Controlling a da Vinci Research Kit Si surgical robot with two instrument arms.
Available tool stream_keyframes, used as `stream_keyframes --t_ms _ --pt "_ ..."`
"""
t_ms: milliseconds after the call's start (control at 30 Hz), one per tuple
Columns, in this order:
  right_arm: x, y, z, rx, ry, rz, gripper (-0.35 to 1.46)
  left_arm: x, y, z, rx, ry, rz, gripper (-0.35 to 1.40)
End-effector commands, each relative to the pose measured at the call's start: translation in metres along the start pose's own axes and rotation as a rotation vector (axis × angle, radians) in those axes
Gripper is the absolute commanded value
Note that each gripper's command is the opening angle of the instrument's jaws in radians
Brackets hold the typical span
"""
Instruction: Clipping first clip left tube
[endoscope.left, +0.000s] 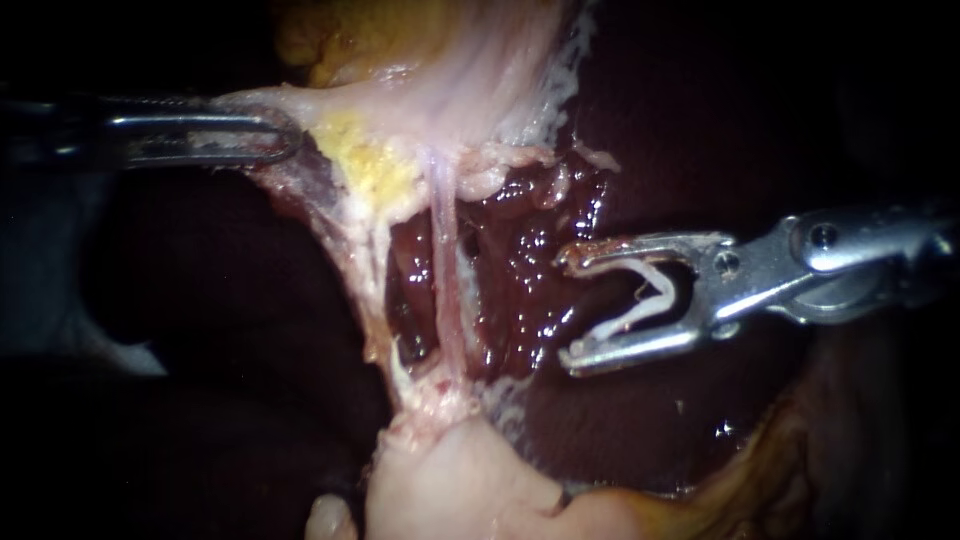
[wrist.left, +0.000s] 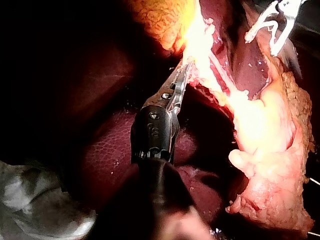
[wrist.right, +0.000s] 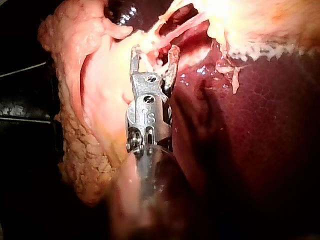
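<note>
Our left instrument grips the pale tissue, stretching the tube taut for clipping. Our right instrument carries a spread clip between its jaws, just beside the tube.

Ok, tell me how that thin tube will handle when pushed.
Probably floppy: the tube looks thin, held straight only by the tissue the left instrument stretches. Likely slippery, given the wet sheen. It may bow under the clip.

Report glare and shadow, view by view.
Endoscope view: glints on the wet liver; the clip in the right instrument lit; left instrument shadowed. Left wrist view: glare bleaches the tissue its jaws grip. Right wrist view: glare on tissue ahead, shaft dark.
</note>
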Motion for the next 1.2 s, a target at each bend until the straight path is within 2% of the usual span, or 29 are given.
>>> stream_keyframes --t_ms 33,300,667,867,1200 --pt "-0.0001 -0.0002 0.0006 0.007 -0.001 -0.002 0.45 -0.0001 0.0 0.0001 0.0 0.0 0.0 -0.35" --pt "-0.0011 -0.0012 0.0056 0.042 -0.004 -0.006 0.45 -0.0002 0.0 0.0002 0.002 0.0 0.001 -0.35" --pt "-0.0023 -0.0011 0.012 0.09 -0.012 0.051 0.45 -0.0002 0.0005 0.0003 0.004 0.001 0.0 -0.35" --pt "-0.0031 -0.0005 0.0133 0.09 -0.015 0.067 0.45 -0.0001 0.0008 0.0003 0.007 0.002 -0.002 -0.35" --pt "-0.005 0.0016 0.0132 0.087 -0.018 0.067 0.45 -0.0001 0.0012 0.0003 0.009 0.002 -0.003 -0.35"
